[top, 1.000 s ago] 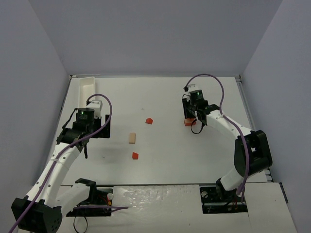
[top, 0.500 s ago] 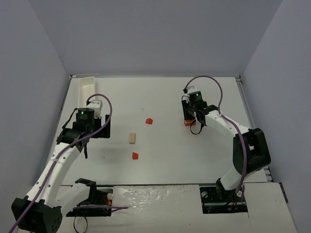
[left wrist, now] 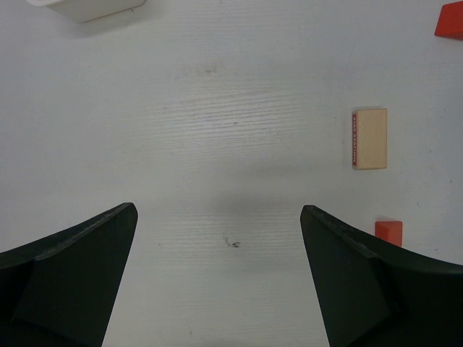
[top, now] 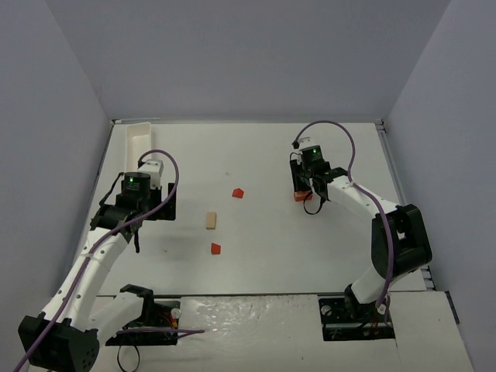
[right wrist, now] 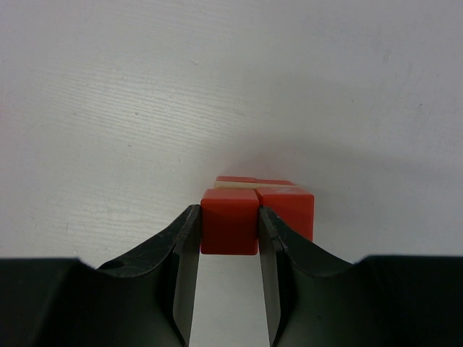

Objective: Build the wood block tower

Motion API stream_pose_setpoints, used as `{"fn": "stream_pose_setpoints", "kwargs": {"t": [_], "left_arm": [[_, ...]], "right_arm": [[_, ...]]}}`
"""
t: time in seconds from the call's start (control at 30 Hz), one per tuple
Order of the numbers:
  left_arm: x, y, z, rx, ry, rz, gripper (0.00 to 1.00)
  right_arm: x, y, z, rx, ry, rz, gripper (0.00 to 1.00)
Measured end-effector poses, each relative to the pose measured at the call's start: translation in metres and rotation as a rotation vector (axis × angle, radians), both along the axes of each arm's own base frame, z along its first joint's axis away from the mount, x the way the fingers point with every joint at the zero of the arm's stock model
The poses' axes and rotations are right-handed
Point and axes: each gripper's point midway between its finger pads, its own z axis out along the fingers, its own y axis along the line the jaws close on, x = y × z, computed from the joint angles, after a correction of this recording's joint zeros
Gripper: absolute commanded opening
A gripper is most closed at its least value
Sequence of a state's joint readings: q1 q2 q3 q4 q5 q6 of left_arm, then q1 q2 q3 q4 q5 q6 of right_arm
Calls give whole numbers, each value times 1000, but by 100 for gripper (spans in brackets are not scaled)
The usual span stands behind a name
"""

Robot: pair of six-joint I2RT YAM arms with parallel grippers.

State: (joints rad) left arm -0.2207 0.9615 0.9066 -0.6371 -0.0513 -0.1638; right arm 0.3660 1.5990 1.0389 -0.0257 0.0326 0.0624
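White tabletop (top: 263, 155) is carrying everything, with a long white tray (top: 138, 133) lying in its far left corner, away from the blocks. The left claw (left wrist: 218, 217) is hanging over bare tabletop with its jaws spread wide and nothing between them, probably idle while the other arm works. The right claw (right wrist: 229, 215) is pinching a red cube (right wrist: 229, 225) between nearly closed fingers, low on the right side. It is holding that cube on top of the started wood block tower (right wrist: 288, 208), beside a second red cube with a pale tan piece and more red behind it, apparently to set it in the upper layer. Near the middle, a tan block (top: 210, 221), a far red block (top: 237, 193) and a near red block (top: 216, 249) are lying loose and well apart, seemingly waiting to be stacked.
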Motion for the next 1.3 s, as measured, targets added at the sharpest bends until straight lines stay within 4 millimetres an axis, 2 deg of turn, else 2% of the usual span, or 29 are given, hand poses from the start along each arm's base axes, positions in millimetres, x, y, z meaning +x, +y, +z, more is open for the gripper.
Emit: {"fn": "stream_pose_setpoints", "kwargs": {"t": [0.57, 1.3], "left_arm": [[0, 0, 0, -2, 0, -2, 95], [0, 0, 0, -2, 0, -2, 95]], "right_arm": [[-1, 0, -1, -1, 2, 0, 11], [-1, -1, -2, -1, 1, 0, 27]]}}
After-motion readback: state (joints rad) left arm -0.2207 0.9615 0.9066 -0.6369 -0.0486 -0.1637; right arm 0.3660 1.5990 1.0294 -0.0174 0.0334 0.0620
